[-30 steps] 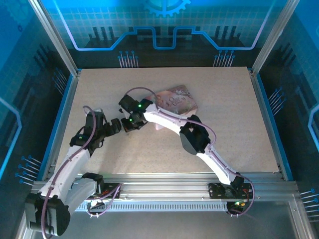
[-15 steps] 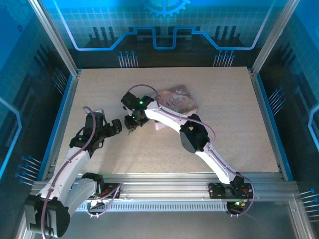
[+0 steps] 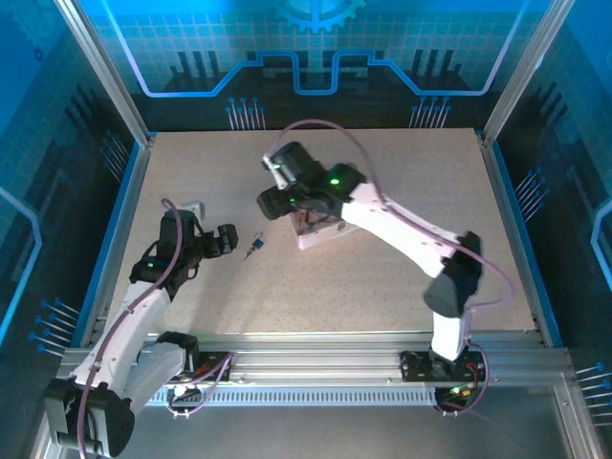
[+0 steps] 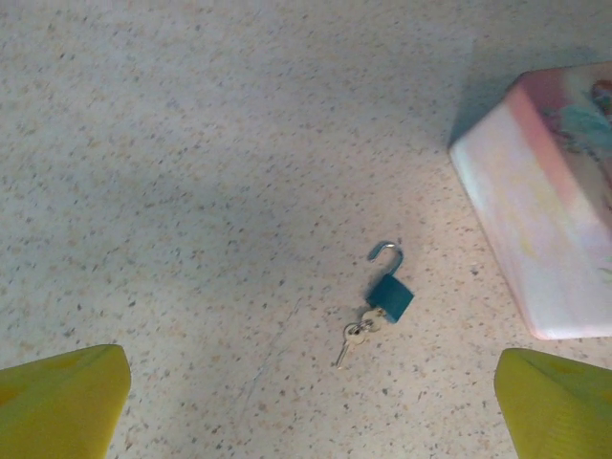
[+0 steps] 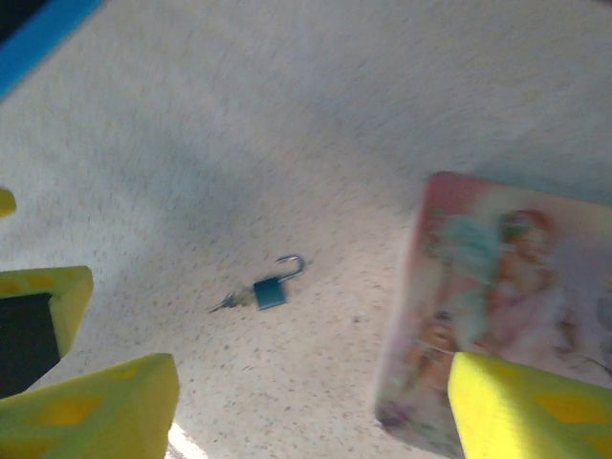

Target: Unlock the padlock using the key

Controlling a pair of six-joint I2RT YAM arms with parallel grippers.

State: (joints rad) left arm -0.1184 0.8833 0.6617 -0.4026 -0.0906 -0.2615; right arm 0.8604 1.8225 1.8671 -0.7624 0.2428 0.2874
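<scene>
The padlock (image 4: 389, 296) lies flat on the table, a small blue-grey body with its silver shackle (image 4: 386, 252) swung open. The key (image 4: 371, 318) sits in its base, with a second key (image 4: 350, 338) trailing from the ring. In the top view the padlock (image 3: 255, 247) lies alone between the two grippers. My left gripper (image 4: 306, 411) is open and just short of it, also seen as left gripper (image 3: 223, 239). My right gripper (image 5: 316, 411) is open and raised, and sits behind padlock and key as right gripper (image 3: 272, 204).
The pink picture-printed tin (image 4: 545, 210) stands right of the padlock, about a hand's width away; tin (image 3: 320, 232) is partly covered by the right arm, and tin (image 5: 507, 306) sits under the right finger. Blue rails edge the speckled table (image 3: 402, 277).
The right arm has lifted and swung back toward the tin, away from the left gripper. The padlock, at the right gripper before, now lies free on the table.
</scene>
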